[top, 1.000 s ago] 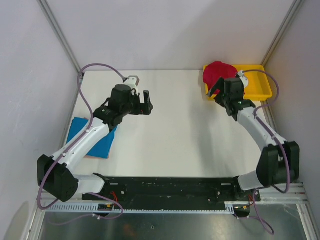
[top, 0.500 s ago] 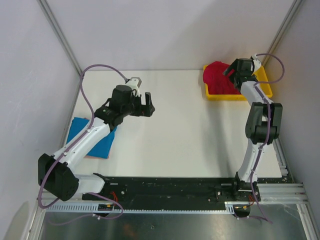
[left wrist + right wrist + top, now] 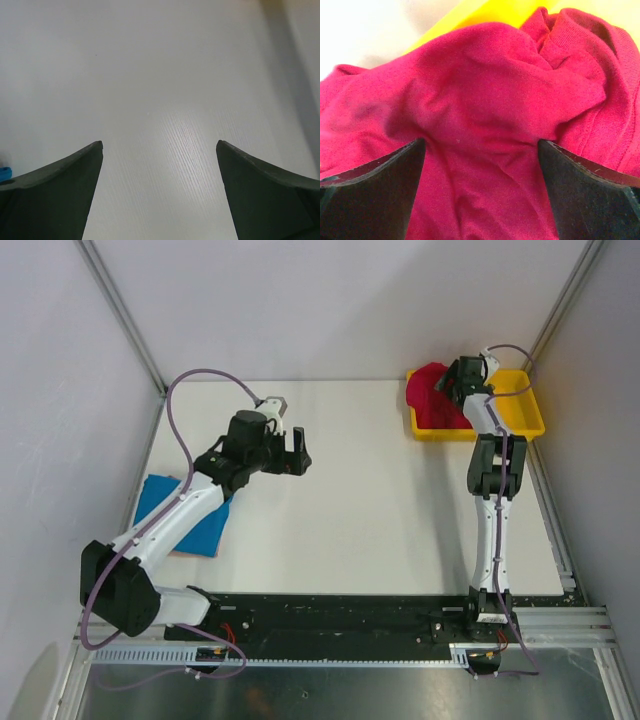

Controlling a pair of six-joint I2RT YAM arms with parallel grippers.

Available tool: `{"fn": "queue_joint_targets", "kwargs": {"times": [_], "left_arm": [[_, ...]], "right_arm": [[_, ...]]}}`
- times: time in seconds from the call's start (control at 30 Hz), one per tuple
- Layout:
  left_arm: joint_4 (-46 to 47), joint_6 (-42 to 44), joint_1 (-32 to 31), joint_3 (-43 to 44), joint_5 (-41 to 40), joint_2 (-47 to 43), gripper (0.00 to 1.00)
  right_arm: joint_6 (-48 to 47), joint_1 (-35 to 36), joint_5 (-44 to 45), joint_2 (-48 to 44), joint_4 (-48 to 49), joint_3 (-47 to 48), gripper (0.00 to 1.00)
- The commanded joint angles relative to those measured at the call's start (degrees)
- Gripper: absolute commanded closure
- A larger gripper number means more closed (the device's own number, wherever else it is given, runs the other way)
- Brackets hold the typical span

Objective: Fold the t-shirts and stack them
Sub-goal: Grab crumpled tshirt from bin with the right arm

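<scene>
Right fingers (image 3: 370, 200), spread open, have reached out over the crimson t-shirt (image 3: 485, 100) in the yellow tray (image 3: 522, 408), ready to grab it; left fingers (image 3: 50, 200) hover open.

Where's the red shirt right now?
Top view: the red shirt lies bunched at the left end of the yellow tray, at the table's far right corner, with the open right gripper poised over it.
</scene>
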Motion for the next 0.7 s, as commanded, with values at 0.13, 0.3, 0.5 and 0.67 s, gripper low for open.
{"fn": "queue_joint_targets", "kwargs": {"times": [0.13, 0.3, 0.5, 0.67], "left_arm": [[0.5, 1.9, -0.1, -0.3, 0.2, 0.4, 0.01], [0.5, 2.0, -0.1, -0.6, -0.4, 0.0, 0.01], [0.5, 2.0, -0.1, -0.6, -0.6, -0.5, 0.01], [0.5, 2.0, -0.1, -0.8, -0.9, -1.0, 0.0]], "right_arm": [[-5.7, 2.1, 2.1, 4.8, -3.9, 5.4, 0.01], [-6.8, 2.6, 1.2, 5.9, -5.3, 5.7, 0.06], [-6.6, 2.6, -0.3, 5.7, -6.3, 5.2, 0.28], [-6.6, 2.6, -1.0, 3.9, -4.5, 2.2, 0.74]]}}
